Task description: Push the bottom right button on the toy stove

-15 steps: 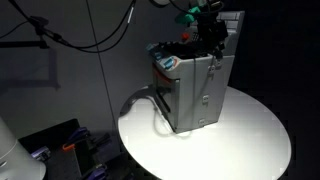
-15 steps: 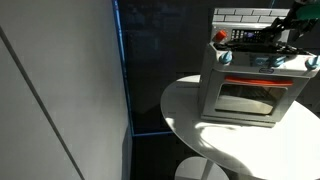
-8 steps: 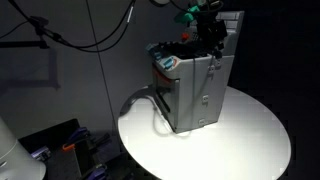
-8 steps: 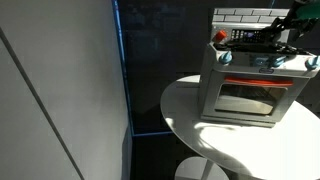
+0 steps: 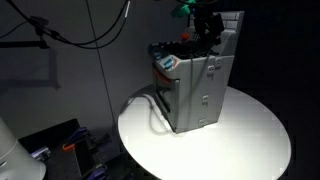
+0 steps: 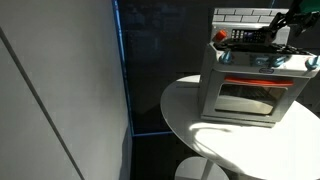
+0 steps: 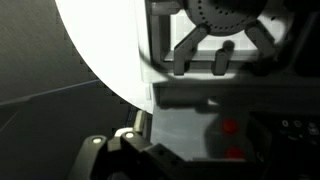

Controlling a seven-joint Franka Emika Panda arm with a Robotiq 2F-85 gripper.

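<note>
The toy stove (image 5: 197,92) stands on the round white table (image 5: 250,140), directly below the jaws. The gripper (image 5: 211,36) hangs over its burner top, beside the tiled back wall (image 5: 232,22). In the wrist view its fingers (image 7: 181,58) stand apart, gripping nothing, with two red buttons (image 7: 228,127) just beyond their tips

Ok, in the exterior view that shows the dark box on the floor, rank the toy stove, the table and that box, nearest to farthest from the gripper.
1. Toy stove: directly beneath the gripper.
2. White round table: lower down, carrying the stove.
3. Dark box: on the floor, at the view's far lower left.
</note>
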